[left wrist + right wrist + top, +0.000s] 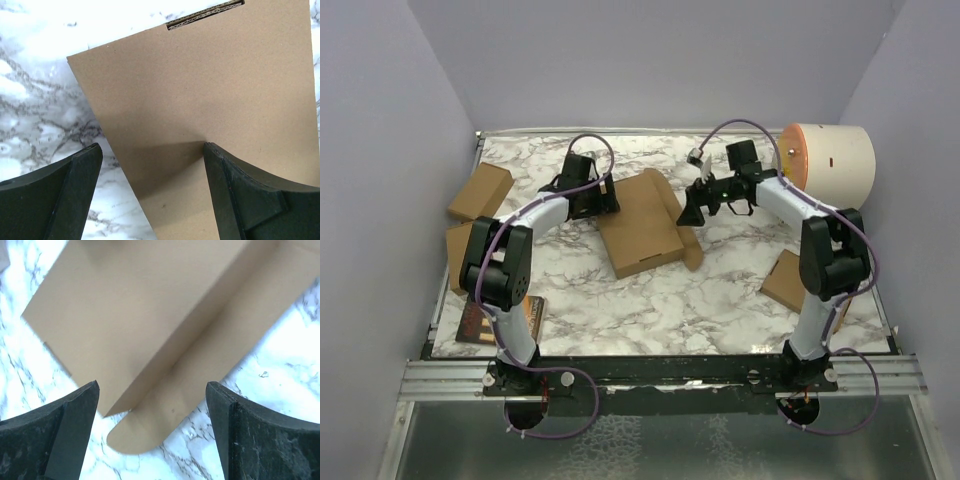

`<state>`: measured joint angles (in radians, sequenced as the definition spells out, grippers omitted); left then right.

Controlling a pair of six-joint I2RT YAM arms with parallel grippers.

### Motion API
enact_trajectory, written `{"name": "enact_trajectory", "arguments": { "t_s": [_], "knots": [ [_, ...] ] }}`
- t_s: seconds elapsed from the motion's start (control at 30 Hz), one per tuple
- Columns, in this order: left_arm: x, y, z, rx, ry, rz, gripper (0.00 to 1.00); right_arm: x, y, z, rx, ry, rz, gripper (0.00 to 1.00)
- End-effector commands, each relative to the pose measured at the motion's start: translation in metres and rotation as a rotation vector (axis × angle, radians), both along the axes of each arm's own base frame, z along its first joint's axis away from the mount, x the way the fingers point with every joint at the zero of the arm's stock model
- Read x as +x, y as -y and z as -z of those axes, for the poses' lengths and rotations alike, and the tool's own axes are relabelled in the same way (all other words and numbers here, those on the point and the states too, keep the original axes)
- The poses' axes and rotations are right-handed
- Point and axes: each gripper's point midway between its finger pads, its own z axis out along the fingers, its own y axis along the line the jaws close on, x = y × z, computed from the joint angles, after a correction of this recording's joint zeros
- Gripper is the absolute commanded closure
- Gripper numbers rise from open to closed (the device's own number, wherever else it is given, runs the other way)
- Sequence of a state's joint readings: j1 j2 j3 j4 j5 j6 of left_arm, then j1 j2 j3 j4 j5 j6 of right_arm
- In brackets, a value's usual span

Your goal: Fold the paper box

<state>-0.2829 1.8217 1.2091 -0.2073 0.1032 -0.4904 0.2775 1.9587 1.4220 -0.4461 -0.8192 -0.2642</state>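
Your left gripper (pixel 150 150) hangs with jaws spread wide, gripping nothing, over one edge of the paper box (pixel 640 225). Your right gripper (pixel 152 387) is just as wide and empty above a rounded side flap (pixel 135 437). Plain brown corrugated card, the box lies mid-table between both grippers.

The paper box (pixel 638 228) lies flat near the middle of the marble table (pixel 650 300), with a flap sticking out on its right side. The left gripper (pixel 607 198) is at the box's far left edge and the right gripper (pixel 690 212) is at its far right edge, by the flap. Two smaller cardboard boxes (pixel 480 192) lie along the left wall and a third small box (pixel 785 280) lies at the right. A cream cylinder (pixel 832 162) rests on its side in the far right corner.
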Motion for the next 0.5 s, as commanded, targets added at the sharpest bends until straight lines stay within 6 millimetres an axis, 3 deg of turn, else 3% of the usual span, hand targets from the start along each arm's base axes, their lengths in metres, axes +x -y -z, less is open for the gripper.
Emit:
{"name": "enact_trajectory", "arguments": {
  "t_s": [0.0, 0.07, 0.13, 0.17, 0.23, 0.3, 0.37, 0.47],
  "knots": [
    [0.007, -0.016, 0.034, 0.082, -0.060, 0.039, 0.16, -0.025, 0.007, -0.038, -0.005, 0.333, -0.234, 0.13],
    [0.015, -0.011, 0.038, 0.067, -0.056, 0.069, 0.16, -0.042, 0.008, -0.042, 0.001, 0.449, -0.350, 0.15],
    [0.020, -0.007, 0.041, 0.053, -0.058, 0.091, 0.16, -0.044, 0.013, -0.043, -0.027, 0.545, -0.372, 0.19],
    [0.023, -0.006, 0.041, 0.047, -0.056, 0.095, 0.16, -0.037, 0.018, -0.040, -0.063, 0.564, -0.333, 0.25],
    [0.028, -0.004, 0.038, 0.035, -0.046, 0.104, 0.16, -0.023, 0.025, -0.033, -0.130, 0.568, -0.277, 0.53],
    [0.031, -0.004, 0.033, 0.024, -0.028, 0.111, 0.16, -0.014, 0.033, -0.020, -0.192, 0.537, -0.251, 0.72],
    [0.035, -0.003, 0.022, 0.011, 0.002, 0.112, 0.16, -0.005, 0.038, -0.006, -0.237, 0.494, -0.212, 0.82],
    [0.041, -0.002, 0.003, -0.009, 0.055, 0.120, 0.16, 0.003, 0.037, 0.007, -0.258, 0.478, -0.190, 0.87]
  ]
}}
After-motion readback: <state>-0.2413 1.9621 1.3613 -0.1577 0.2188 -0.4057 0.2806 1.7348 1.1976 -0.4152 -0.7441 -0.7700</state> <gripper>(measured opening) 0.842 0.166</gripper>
